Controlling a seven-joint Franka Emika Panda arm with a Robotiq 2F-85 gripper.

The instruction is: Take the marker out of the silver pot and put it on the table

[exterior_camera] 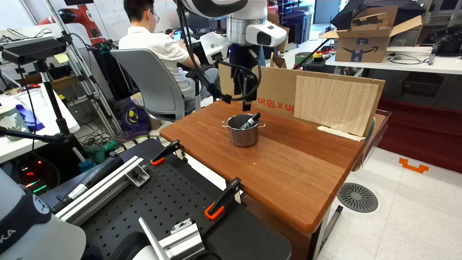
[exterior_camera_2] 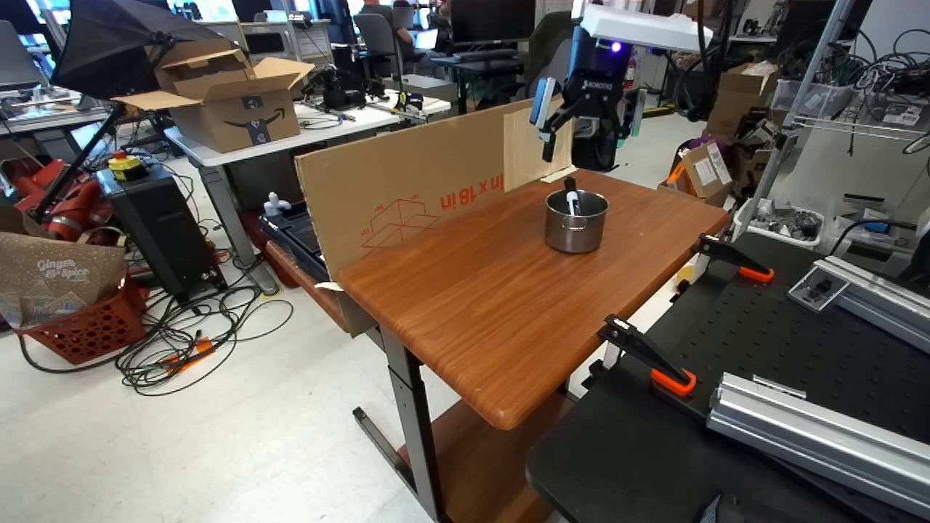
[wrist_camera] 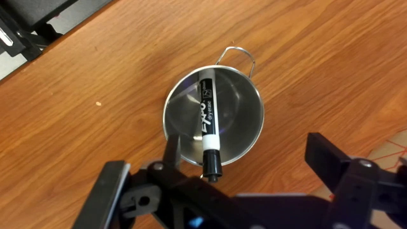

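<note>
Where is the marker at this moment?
In the wrist view, the marker leans inside the pot on the table, its black cap jutting past the rim, toward the picture's bottom.

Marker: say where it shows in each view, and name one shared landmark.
In an exterior view: marker near the centre, tilted in the pot.
In an exterior view: marker right of centre, upper half.
Wrist view: marker near the centre, black end lowest.
Shared landmark: the pot, in all three.

Pale tiled floor [exterior_camera: 400, 224] — a grey chair [exterior_camera: 149, 83], a white desk [exterior_camera: 404, 65], a scribbled whiteboard [exterior_camera: 112, 27].
</note>
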